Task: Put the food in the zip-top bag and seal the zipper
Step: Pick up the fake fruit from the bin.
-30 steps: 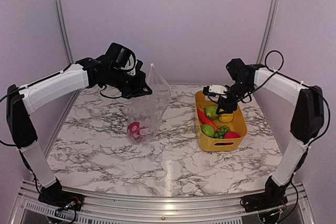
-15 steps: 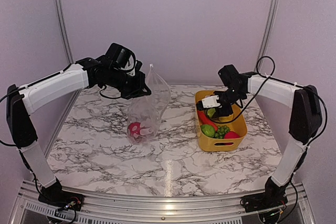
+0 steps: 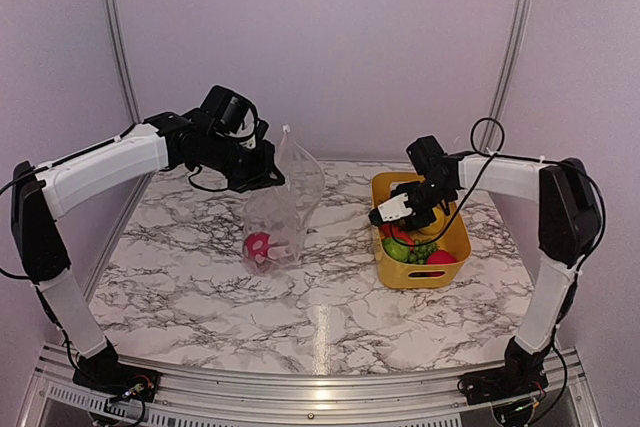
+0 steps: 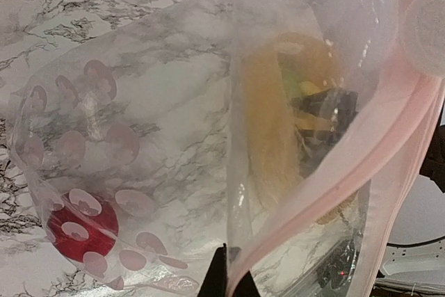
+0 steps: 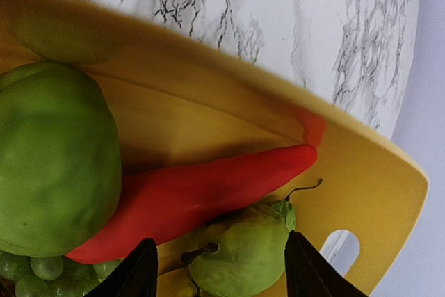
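Note:
The clear zip-top bag (image 3: 288, 197) hangs upright over the table, with a red food piece (image 3: 257, 244) at its bottom. My left gripper (image 3: 262, 173) is shut on the bag's mouth; in the left wrist view its tips (image 4: 226, 282) pinch the pale pink zipper (image 4: 361, 165). My right gripper (image 3: 396, 215) is open and low inside the yellow basket. In the right wrist view its fingers (image 5: 141, 273) straddle a small green stemmed fruit (image 5: 243, 255), beside a long red pepper (image 5: 208, 193), a large green fruit (image 5: 52, 158) and green grapes (image 5: 31, 269).
The yellow basket (image 3: 457, 245) stands at the right of the marble table (image 3: 200, 287) and holds the remaining food. Its handle slot (image 5: 338, 252) shows beside my right fingers. Frame posts and a wall stand behind.
My right gripper has moved left and down into the basket and opened wider. The left arm and the bag have stayed where they were.

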{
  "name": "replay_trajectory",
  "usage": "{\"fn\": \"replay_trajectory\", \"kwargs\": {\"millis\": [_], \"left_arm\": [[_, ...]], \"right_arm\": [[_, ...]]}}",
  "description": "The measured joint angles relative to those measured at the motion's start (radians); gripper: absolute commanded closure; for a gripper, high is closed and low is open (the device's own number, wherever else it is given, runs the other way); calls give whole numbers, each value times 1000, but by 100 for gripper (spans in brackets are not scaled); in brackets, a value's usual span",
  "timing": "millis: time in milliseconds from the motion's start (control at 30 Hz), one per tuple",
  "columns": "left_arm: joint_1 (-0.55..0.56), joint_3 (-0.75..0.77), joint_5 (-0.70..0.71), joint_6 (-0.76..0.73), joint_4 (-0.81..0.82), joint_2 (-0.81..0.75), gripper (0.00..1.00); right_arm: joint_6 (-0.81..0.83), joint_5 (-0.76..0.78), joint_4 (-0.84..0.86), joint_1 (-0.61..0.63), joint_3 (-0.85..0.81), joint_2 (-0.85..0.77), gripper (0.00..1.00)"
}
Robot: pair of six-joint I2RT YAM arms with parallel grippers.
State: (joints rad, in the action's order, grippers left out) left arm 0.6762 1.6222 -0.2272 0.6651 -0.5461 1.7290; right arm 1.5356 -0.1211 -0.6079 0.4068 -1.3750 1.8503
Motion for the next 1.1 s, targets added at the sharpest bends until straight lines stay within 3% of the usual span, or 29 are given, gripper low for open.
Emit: {"fn": "replay_trajectory", "kwargs": {"millis": [400,567,900,1100], "left_arm": [[0,-21,12,4,-5,-18,100],[0,-21,12,5,-5,-18,100],[0,-21,12,5,-5,-18,100],[0,-23,11,5,-5,-18,100]], "right_arm": [[51,-2,113,0,31,20,48],[55,-7,148,0,39,23,60],[40,-5,173,-6,44,26,96],[-10,-2,123,-13,24,25,100]]}}
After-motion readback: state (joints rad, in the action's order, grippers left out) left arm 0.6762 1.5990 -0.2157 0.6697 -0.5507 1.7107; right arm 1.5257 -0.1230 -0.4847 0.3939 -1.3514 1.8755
